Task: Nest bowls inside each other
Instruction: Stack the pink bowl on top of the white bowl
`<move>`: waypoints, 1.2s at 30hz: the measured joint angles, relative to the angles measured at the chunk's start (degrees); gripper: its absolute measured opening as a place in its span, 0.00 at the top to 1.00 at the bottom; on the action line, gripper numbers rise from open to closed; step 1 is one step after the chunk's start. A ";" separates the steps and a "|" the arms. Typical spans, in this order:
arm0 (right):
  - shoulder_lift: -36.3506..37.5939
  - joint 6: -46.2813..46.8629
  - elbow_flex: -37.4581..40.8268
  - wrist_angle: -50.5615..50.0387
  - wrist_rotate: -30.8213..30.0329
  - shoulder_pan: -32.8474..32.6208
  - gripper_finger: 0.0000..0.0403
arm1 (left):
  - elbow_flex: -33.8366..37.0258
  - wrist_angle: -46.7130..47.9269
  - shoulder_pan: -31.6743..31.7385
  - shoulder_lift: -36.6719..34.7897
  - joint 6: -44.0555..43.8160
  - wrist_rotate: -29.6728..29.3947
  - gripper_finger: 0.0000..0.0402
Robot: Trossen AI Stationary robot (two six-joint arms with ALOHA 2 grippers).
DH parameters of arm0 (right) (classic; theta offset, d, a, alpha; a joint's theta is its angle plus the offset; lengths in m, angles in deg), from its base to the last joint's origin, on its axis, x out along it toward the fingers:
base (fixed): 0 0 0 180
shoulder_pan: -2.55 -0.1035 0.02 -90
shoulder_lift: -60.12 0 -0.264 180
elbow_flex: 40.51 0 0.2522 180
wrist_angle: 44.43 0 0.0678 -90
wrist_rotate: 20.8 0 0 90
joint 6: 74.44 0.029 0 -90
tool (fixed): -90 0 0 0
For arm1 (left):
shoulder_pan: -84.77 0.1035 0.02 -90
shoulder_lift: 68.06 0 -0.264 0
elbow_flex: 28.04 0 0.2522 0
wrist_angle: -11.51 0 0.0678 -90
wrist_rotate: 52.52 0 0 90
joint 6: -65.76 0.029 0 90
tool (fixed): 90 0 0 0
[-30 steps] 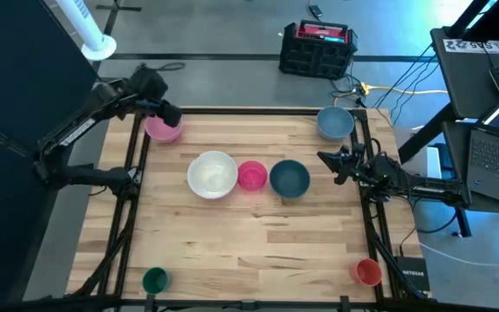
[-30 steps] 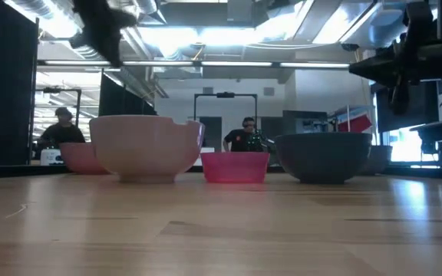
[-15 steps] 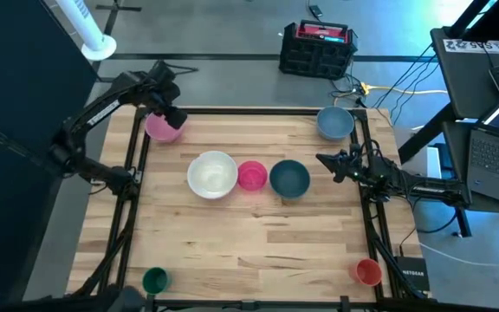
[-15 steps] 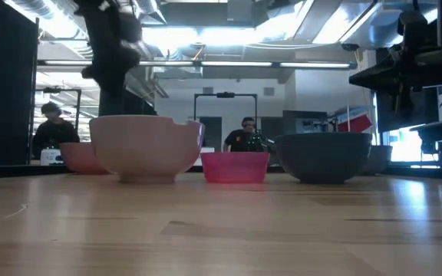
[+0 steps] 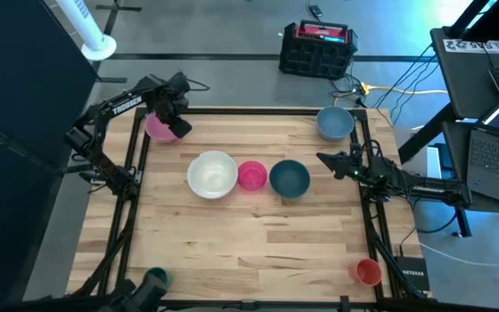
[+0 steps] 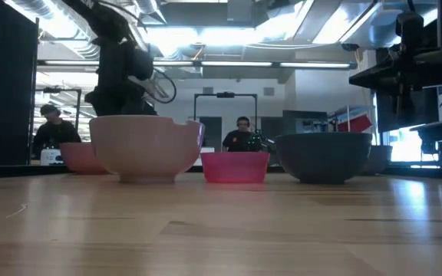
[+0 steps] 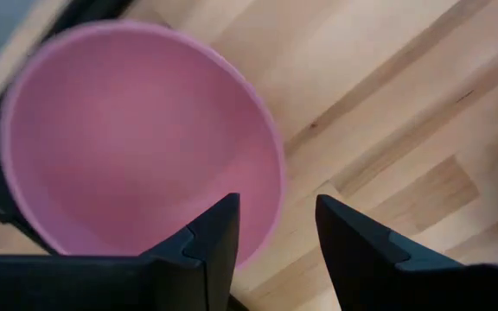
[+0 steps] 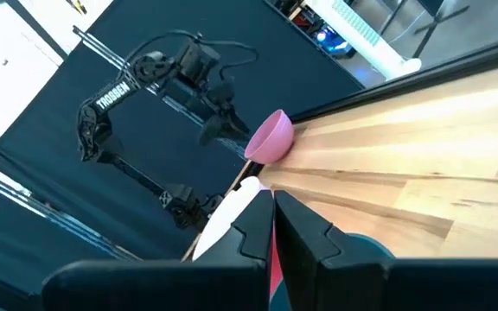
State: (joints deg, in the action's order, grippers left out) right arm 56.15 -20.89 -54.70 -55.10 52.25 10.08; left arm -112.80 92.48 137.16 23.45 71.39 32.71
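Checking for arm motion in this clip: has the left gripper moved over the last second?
Yes. In the high view the left gripper has come down toward the pale pink plastic bowl at the far left corner of the wooden table.

Black and red crate [image 5: 317, 48] is sitting on the floor beyond the wooden table [image 5: 249, 234]. Laptops [image 5: 492, 104] are lying open on a bench to the right, w/ cables [image 5: 397, 82] trailing across the floor. Two people [image 6: 242, 135] are sitting in the bkgd, behind the table.
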 joint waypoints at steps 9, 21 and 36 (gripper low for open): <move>-3.79 2.23 0.00 -0.07 0.68 0.00 1.00 | 5.36 -4.58 -1.77 -0.02 -1.64 -0.72 0.66; -5.97 3.19 0.00 -0.22 1.97 0.00 1.00 | 11.88 -10.51 -1.27 -0.04 -0.81 -2.16 0.67; -6.01 1.15 -0.02 -0.33 2.60 0.00 1.00 | 4.41 -5.12 -6.99 -1.65 8.32 -2.68 1.00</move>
State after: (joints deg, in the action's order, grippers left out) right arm 50.15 -19.74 -54.71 -55.43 54.85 10.08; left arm -108.39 87.36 130.16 21.80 79.71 30.03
